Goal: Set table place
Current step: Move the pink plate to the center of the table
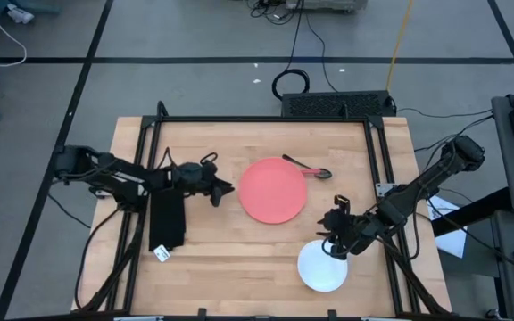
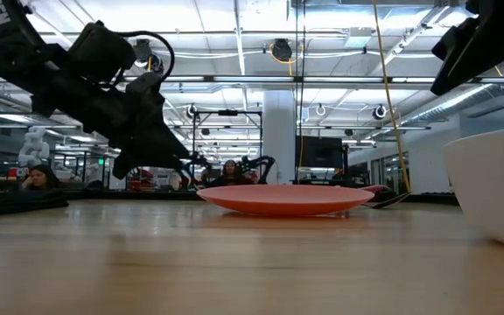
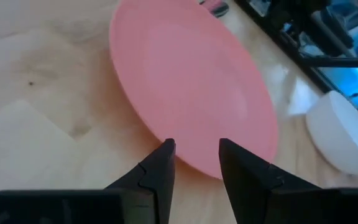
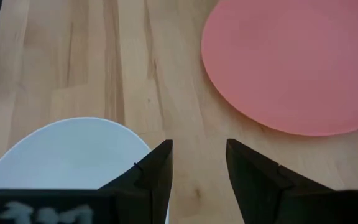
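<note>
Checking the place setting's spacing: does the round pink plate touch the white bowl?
Apart. The high view shows bare light-wood table between the pink plate and the white bowl; the right wrist view shows the same gap.

Pink plate [image 1: 273, 189]; white bowl [image 1: 321, 267]; black cloth [image 1: 167, 220]; light-wood planked table [image 1: 239, 259]; dark arms.
</note>
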Available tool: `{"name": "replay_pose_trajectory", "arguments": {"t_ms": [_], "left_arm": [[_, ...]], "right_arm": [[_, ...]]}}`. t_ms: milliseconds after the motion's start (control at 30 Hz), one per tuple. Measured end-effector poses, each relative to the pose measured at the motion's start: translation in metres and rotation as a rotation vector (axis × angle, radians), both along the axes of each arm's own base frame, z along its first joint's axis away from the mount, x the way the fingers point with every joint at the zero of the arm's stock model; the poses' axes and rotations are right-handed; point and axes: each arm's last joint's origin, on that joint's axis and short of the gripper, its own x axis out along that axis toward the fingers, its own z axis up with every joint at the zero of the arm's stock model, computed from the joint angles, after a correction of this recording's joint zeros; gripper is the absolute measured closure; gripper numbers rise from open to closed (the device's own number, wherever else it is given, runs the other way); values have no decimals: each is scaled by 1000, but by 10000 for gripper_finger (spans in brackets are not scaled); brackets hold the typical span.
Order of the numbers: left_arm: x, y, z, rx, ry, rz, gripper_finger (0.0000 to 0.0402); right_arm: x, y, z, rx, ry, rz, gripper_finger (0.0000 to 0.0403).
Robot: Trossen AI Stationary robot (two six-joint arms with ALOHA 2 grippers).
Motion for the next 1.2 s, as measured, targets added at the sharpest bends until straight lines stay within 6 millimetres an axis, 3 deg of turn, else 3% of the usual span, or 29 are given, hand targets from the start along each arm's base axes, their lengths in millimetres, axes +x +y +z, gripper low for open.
{"name": "replay_pose_trajectory", "arguments": {"t_ms": [367, 833, 1033, 1200], "left_arm": [[3, -13, 1, 27, 0, -27, 272], [0, -2, -2, -115, 42, 75, 272], [26, 5, -4, -139, 143, 41, 267], [50, 14, -11, -173, 277, 10, 219]], "right_arm": [[1, 0, 1, -16, -8, 17, 261], [8, -3, 4, -38, -60, 21, 261], [10, -3, 5, -62, -74, 51, 261], [10, -3, 5, -64, -76, 56, 261]]}}
